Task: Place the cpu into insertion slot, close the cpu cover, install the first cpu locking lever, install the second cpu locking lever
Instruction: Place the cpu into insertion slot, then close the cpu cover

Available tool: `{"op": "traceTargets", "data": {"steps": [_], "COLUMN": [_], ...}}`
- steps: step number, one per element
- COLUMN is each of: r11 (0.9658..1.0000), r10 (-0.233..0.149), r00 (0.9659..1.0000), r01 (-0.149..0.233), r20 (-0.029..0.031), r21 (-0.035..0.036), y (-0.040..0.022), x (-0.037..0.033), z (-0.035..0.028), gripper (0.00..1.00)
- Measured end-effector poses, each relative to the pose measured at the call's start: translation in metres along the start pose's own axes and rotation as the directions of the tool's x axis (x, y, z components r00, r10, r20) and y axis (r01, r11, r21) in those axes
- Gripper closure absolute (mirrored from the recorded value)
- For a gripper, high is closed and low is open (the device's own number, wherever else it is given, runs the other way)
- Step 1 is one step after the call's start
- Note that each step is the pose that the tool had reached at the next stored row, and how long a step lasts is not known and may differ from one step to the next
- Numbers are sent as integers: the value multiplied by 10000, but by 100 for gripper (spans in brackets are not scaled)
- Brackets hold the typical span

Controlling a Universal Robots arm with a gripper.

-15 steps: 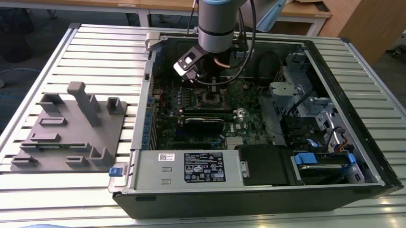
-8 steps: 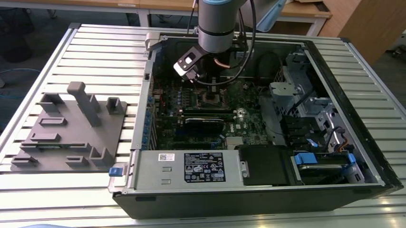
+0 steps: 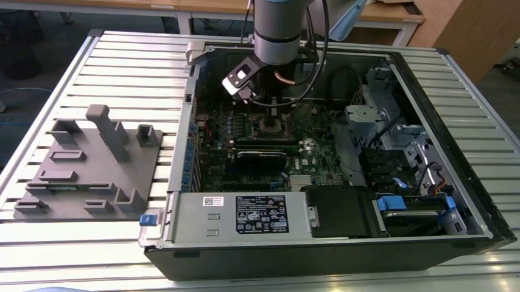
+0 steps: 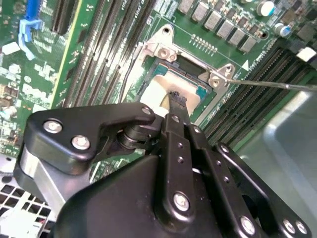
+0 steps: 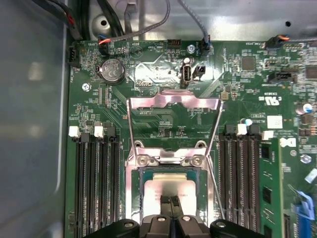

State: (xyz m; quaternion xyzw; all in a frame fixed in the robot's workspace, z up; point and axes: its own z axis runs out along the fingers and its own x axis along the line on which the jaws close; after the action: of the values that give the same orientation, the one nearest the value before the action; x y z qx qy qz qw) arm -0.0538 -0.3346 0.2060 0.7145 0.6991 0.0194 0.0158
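Observation:
The cpu [image 5: 171, 184] lies flat in the insertion slot [image 5: 132, 191], its silver-grey top showing; in the second wrist view the cpu [image 4: 157, 91] sits inside the silvery rim. My gripper [image 5: 171, 200] hangs right over the chip's middle, its two black fingertips pressed together; I cannot tell if they touch the chip. The gripper [image 4: 177, 98] holds nothing. The cpu cover [image 5: 173, 99] stands swung back and open, with green board visible through its window. A thin wire locking lever [image 4: 270, 85] sticks out sideways, unlatched. In the exterior view the gripper [image 3: 262, 102] is above the slot [image 3: 272, 126].
Black memory slots [image 5: 94, 183] flank the socket and a green memory stick [image 5: 267, 188] stands on one side. The motherboard lies in an open computer case [image 3: 455, 121] with a power supply [image 3: 243, 213] at the front. A grey fixture plate [image 3: 89, 173] lies at the exterior view's left.

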Motion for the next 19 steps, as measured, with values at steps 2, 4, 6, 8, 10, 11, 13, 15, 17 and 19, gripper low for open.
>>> {"op": "traceTargets", "data": {"steps": [2, 4, 6, 8, 10, 11, 13, 15, 17, 19], "r11": [10000, 10000, 10000, 10000, 10000, 10000, 10000, 10000, 10000, 10000], "r10": [0, 0, 0, 0, 0, 0, 0, 0, 0, -1], "r00": [10000, 10000, 10000, 10000, 10000, 10000, 10000, 10000, 10000, 10000], "r01": [0, 0, 0, 0, 0, 0, 0, 0, 0, 1], "r20": [4, 2, 4, 3, 4, 2, 2, 3, 3, 3], "r21": [2, 1, 2, 2, 2, 1, 1, 2, 2, 2], "y": [2, 3, 5, 7, 8, 8, 8, 8, 8, 8], "x": [0, 0, 0, 0, 0, 1, 1, 1, 0, 1], "z": [-39, -74, -111, -143, -160, -161, -161, -166, -166, -166], "gripper": [90, 90, 90, 90, 90, 90, 90, 90, 90, 90]}}
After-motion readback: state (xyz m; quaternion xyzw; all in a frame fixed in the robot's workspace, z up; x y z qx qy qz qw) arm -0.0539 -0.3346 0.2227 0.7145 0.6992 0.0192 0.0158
